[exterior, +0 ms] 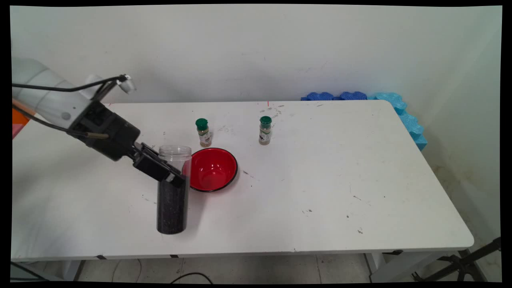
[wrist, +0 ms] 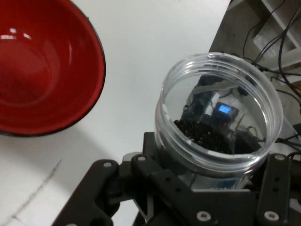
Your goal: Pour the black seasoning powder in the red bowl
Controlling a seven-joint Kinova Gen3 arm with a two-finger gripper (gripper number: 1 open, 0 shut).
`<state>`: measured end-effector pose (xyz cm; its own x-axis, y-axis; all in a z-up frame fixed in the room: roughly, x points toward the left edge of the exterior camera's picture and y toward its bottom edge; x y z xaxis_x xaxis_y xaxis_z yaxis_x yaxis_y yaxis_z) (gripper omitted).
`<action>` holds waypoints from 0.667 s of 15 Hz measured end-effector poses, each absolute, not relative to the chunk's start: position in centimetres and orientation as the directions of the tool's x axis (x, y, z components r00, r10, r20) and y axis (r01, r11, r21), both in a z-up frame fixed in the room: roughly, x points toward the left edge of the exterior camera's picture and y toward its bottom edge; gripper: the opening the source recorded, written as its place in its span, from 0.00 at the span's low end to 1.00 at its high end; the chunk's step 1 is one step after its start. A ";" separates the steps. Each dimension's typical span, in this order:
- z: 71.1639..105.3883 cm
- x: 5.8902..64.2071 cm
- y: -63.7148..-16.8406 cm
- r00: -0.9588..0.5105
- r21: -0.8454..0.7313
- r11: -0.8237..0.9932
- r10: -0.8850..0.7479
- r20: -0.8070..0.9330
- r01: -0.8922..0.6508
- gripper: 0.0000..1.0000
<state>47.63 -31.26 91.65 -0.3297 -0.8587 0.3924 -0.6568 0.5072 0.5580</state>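
Main view is showing the black gripper (exterior: 173,177) reaching in from the tabletop's left edge and clamping the clear jar (exterior: 173,191) of dark grains at its upper part. The jar is held upright above the table, long axis vertical, mouth open. The red bowl (exterior: 213,169) is sitting just beside it, toward the right edge.
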 end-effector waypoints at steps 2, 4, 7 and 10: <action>90.8 47.4 -31.7 -0.286 0.591 0.444 -0.894 0.345 -0.673 0.00; 90.0 47.1 -32.2 -0.238 0.619 0.379 -0.923 0.301 -0.688 0.00; 89.0 46.8 -32.9 -0.172 0.657 0.289 -0.956 0.237 -0.697 0.00; 88.3 46.5 -33.5 -0.117 0.689 0.204 -0.978 0.172 -0.695 0.00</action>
